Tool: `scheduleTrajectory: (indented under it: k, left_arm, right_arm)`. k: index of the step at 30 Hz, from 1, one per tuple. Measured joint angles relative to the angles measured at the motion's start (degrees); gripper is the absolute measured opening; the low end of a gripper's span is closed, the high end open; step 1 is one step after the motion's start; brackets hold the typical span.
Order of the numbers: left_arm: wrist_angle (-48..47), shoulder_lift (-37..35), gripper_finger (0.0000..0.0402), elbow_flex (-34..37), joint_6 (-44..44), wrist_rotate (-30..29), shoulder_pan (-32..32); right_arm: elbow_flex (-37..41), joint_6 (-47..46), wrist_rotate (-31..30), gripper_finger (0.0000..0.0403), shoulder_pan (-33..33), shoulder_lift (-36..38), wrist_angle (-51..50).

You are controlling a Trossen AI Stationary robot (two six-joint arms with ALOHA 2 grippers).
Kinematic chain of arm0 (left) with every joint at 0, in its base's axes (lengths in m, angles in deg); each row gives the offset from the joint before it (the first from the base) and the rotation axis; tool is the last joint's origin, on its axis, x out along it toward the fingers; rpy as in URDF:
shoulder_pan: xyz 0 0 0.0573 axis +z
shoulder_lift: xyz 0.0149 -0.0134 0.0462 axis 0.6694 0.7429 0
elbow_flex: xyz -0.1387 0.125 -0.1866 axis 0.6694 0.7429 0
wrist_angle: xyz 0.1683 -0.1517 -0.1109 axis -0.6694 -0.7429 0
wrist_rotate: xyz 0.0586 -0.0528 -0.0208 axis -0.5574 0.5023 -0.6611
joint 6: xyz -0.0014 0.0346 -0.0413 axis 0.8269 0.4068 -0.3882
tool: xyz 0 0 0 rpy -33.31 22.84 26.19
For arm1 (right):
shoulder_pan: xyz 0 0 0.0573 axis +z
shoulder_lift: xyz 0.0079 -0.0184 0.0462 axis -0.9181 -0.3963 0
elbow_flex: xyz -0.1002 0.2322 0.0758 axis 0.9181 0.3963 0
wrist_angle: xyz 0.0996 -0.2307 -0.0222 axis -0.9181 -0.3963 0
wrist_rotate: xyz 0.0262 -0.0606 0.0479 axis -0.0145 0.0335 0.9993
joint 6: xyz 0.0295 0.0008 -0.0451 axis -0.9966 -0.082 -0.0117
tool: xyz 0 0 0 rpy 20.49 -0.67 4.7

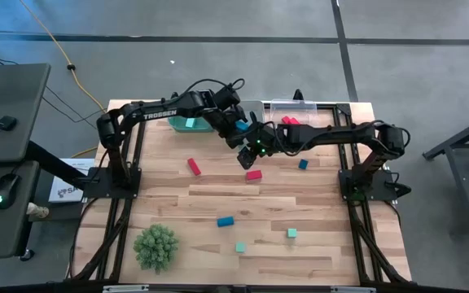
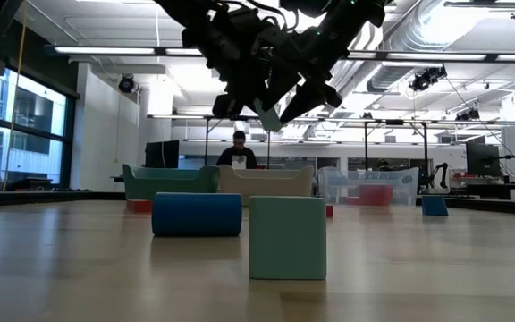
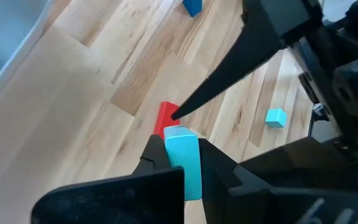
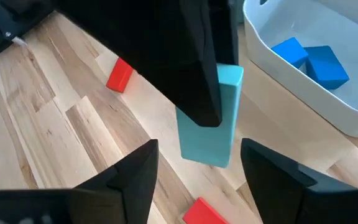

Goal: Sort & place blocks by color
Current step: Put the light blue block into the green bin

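My left gripper (image 1: 242,130) is shut on a light teal bar (image 4: 211,118), high above the table's middle near the far bins. My right gripper (image 4: 201,177) is open; its two fingers stand on either side of the bar's lower end without touching it. Loose on the table lie two red blocks (image 1: 194,166) (image 1: 254,174), two blue blocks (image 1: 303,164) (image 1: 225,220) and two teal cubes (image 1: 240,247) (image 1: 291,233). The low view shows both grippers (image 2: 271,94) overhead with the bar's end (image 2: 269,117) between them. My left gripper pinches the light teal bar between its two fingers (image 3: 157,155), holding its upper part (image 3: 182,152). The fingers lie along the bar and slant down from above. The bar is lifted clear of the table and hangs roughly upright, its lower end (image 4: 205,152) free below the fingers.
Three bins stand along the far edge: a teal one (image 1: 187,124), a white one (image 4: 303,93) holding two blue blocks, and a clear one (image 1: 300,110) with two red blocks. A green spiky plant ball (image 1: 155,247) sits near the left front. A person (image 2: 238,150) is far behind the table.
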Motion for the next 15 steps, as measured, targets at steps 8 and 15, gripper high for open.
scheduleTrajectory:
  k: [8,15]
  left_arm:
    - [-1.2,0.3,0.0,0.2,1.3,-1.4,1.2]
    - [-2.6,0.2,0.0,0.1,2.9,-2.0,3.5]
  right_arm:
    - [-0.6,-2.3,3.8,0.022,-2.6,0.7,0.0]
    - [-0.4,-2.2,4.8,0.022,-4.2,2.8,-0.9]
